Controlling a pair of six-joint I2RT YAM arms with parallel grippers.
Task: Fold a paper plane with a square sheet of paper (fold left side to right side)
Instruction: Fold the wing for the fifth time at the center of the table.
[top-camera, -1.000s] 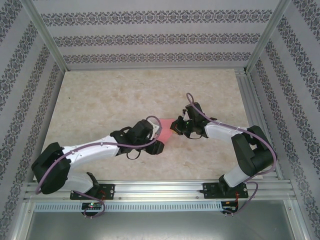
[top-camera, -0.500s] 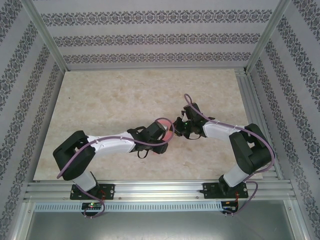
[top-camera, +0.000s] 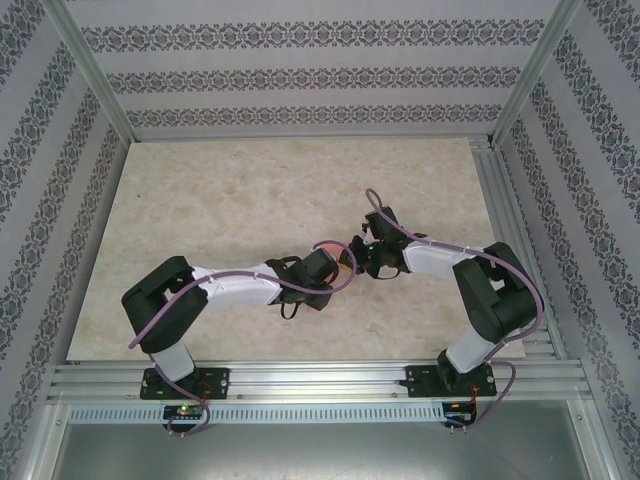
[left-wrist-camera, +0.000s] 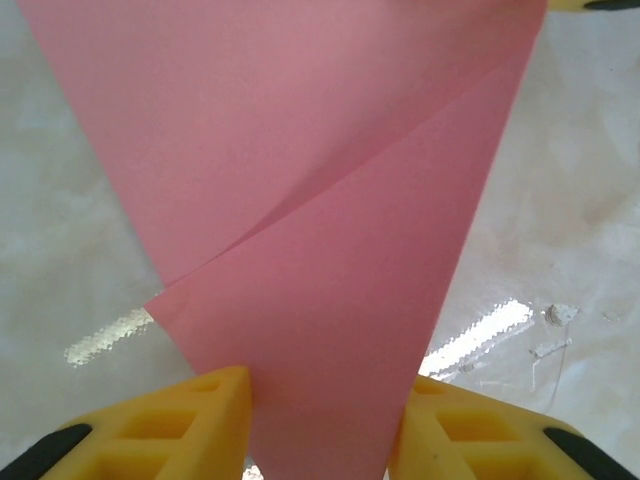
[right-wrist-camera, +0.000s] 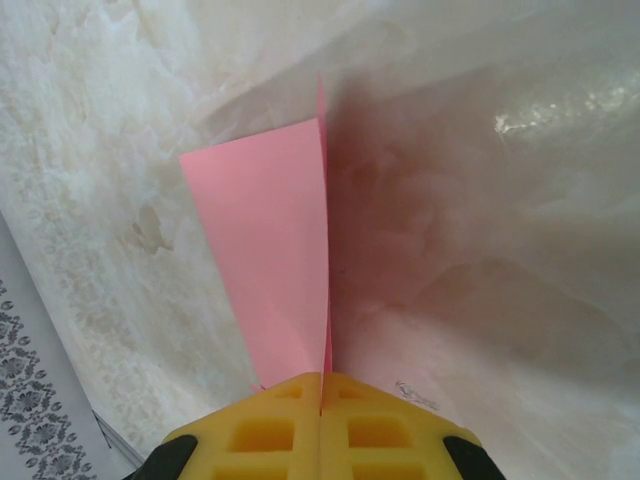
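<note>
**Entry: mid-fold, two-handed hold**

**Change noted.** Within the last second your left arm has come down lower near the middle of the desk (top-camera: 220, 200). Its wrist now sits right against the right one. In the top view the pink paper lay plainly exposed between the two pincers a second ago; now they cover nearly all of it. The left pincer (left-wrist-camera: 325, 405) has been narrowing throughout, and the right pincer (right-wrist-camera: 322, 395) has not moved.

**Meaning for the task.** You appear to be taking a second hold, so that both arms can control the paper for the left-to-right fold. That hold does not look finished.

**Item: square sheet of paper (left-wrist-camera: 320, 200).**
- Location: held off the desk between the two pincers. It is about the middle of the desk, a little toward the near edge.
- Left wrist view: pink and matte, tapering to a narrow end that runs down between the yellow fingers (left-wrist-camera: 190, 425).
  - A fold edge crosses it diagonally from lower left to upper right, with one layer lying over another.
  - A free corner juts out at the left.
- Right wrist view: the sheet stands on edge. One flap leans away to the left, and the layers meet in a straight line at the fingers. It casts a pink tint on the desk beside it.

**Pincers.**
- Left: fingers part-spread on either side of the sheet's narrow end, with no firm pinch to be seen.
- Right: fingers pressed together, pinching the sheet's folded edge.

**Caution.** Thin paper, one secure hold; a sideways pull from the left could skew the crease.
</note>
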